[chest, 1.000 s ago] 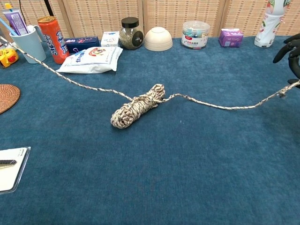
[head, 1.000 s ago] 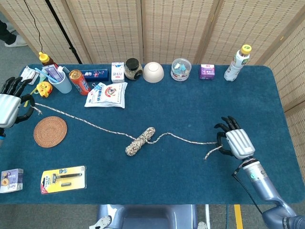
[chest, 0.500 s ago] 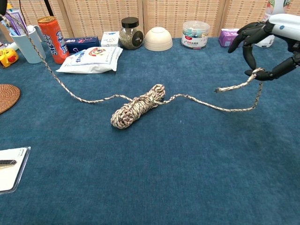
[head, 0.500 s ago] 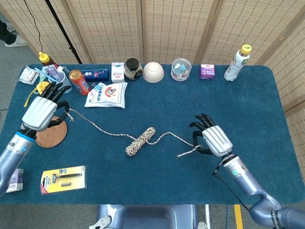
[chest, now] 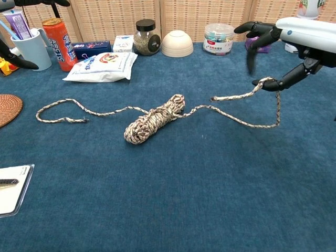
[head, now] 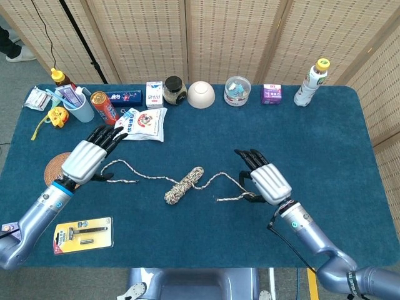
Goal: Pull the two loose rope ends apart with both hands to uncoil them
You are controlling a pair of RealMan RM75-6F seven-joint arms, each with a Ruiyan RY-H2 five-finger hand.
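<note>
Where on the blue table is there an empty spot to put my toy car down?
The table's right part, between the right hand and the edge, is bare. So is the front strip between the razor pack and the right arm. The back row, from the cup to the bottle, is crowded. The rope crosses the middle.

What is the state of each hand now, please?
Left hand: open, fingers spread; its rope end lies loose on the table.
Right hand: open; the other rope end hangs over its thumb, lifted off the table.
</note>
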